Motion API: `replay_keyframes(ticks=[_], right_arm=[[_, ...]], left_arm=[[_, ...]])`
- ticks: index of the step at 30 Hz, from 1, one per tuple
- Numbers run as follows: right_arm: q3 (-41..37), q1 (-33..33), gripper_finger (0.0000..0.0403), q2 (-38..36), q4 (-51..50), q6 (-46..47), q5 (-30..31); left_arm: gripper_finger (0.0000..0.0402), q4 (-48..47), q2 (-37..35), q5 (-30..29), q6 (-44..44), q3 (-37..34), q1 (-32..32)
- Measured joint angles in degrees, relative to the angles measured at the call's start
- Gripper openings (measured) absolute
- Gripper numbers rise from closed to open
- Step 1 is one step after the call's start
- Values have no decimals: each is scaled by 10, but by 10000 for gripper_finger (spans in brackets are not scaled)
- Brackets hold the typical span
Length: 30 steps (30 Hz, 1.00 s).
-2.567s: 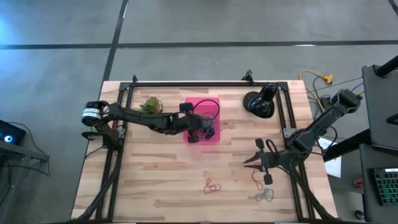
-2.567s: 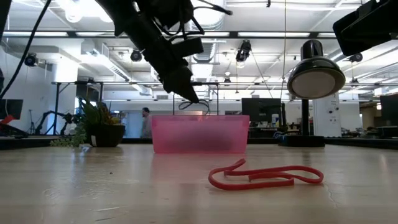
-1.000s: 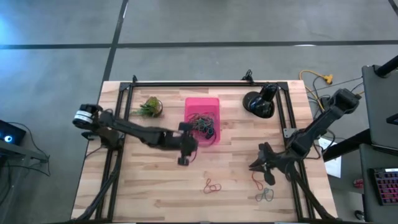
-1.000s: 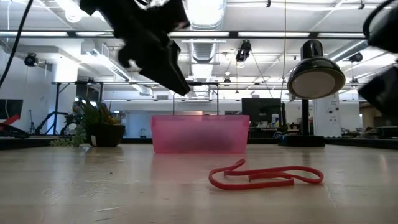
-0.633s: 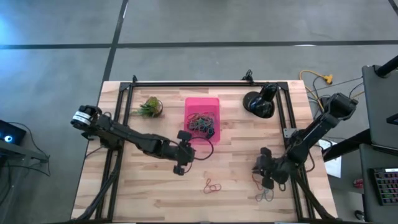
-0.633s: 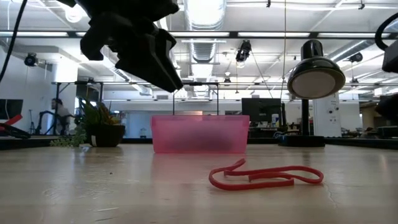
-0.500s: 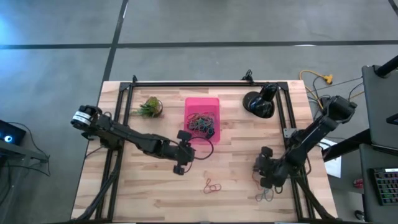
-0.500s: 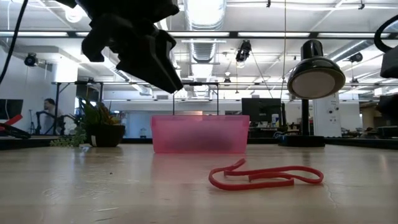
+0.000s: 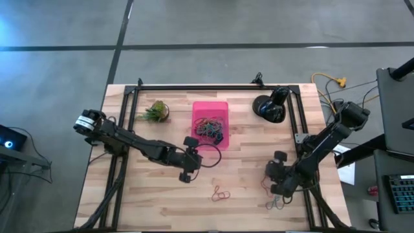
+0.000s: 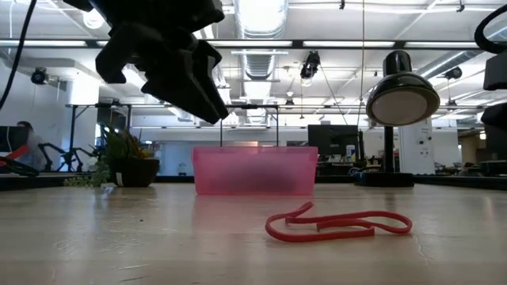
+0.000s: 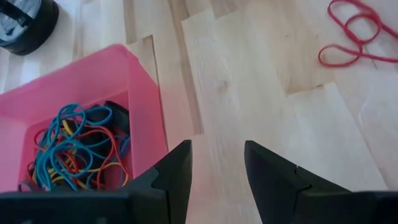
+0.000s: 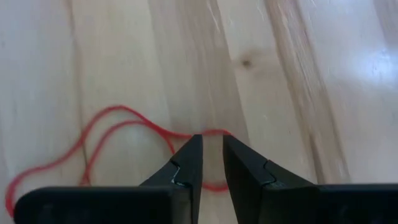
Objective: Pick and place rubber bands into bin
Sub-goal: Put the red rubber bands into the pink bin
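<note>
The left gripper point(image 9: 187, 169) has left its spot over the bin point(image 9: 211, 108) and now hangs below and left of it, lower centre of the high view; the right gripper point(image 9: 277, 184) has come down onto a red rubber band point(image 12: 106, 152).

floor: grey concrete point(image 9: 194, 26) | ceiling: strip lights point(image 10: 261, 12) | desks behind point(image 10: 341, 150)

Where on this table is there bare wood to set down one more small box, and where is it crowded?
Bare wood: the near-left corner, below the left pincer, and the strip between plant and table edge. Crowded: around the pink bin, and near-right, where the right pincer hangs over a red and a blue-green rubber band.
</note>
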Motion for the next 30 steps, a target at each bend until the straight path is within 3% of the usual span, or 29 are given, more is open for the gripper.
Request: replay_keyframes(ticks=[15, 19, 23, 30], right_arm=[[-31, 0, 57, 3, -12, 67, 3], [-36, 0, 48, 3, 2, 67, 1], [-41, 0, 14, 3, 28, 58, -12], [-31, 0, 8, 7, 91, 3, 2]], left_arm=[[132, 18, 0, 0, 1, -10, 0], [132, 20, 0, 0, 1, -11, 0], [132, 20, 0, 0, 0, -11, -1], [132, 20, 0, 1, 0, -11, -9]])
